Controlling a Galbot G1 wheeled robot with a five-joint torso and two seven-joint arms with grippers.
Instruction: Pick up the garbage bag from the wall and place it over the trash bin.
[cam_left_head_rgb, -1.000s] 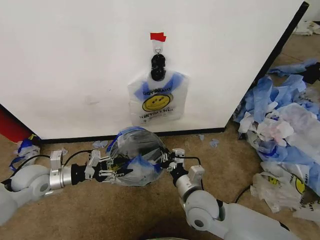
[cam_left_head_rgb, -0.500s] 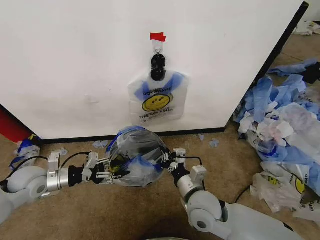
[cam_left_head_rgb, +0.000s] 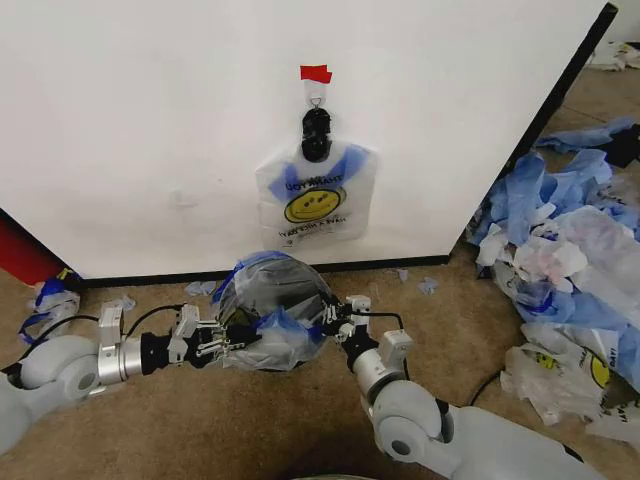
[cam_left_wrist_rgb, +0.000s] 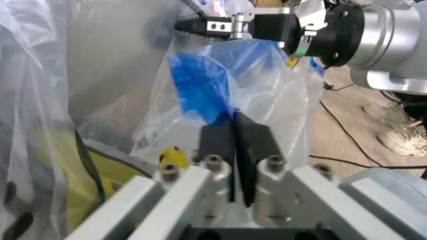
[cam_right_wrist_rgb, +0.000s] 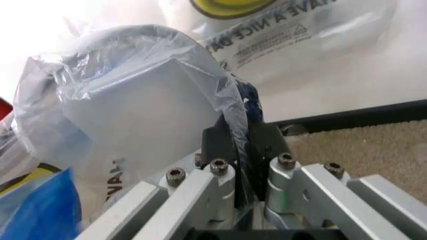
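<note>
Nearest the robot, both arms reach in low over the brown carpet toward the trash bin, which stands just in front of the wall's black base strip. The bin is already draped in a garbage bag — thin translucent plastic with blue handles, pulled over the rim so that the mesh shows grey through it.

The left gripper comes in from the left at the bin's near-left side. In the left wrist view its two black fingers are pressed together with a fold of the bag's blue handle pinched between them. The right gripper meets the bin from the right — in the right wrist view its fingers are likewise clamped on a thin pleat of plastic, with the wall's base strip beyond it.

Farther back, a second bag with a yellow smiley face and "THANK YOU" print hangs flat on the wall, held by a black clip under a piece of red tape.

Off to the far right, a heap of blue and white plastic sheets lies on the floor beside the wall's edge.
</note>
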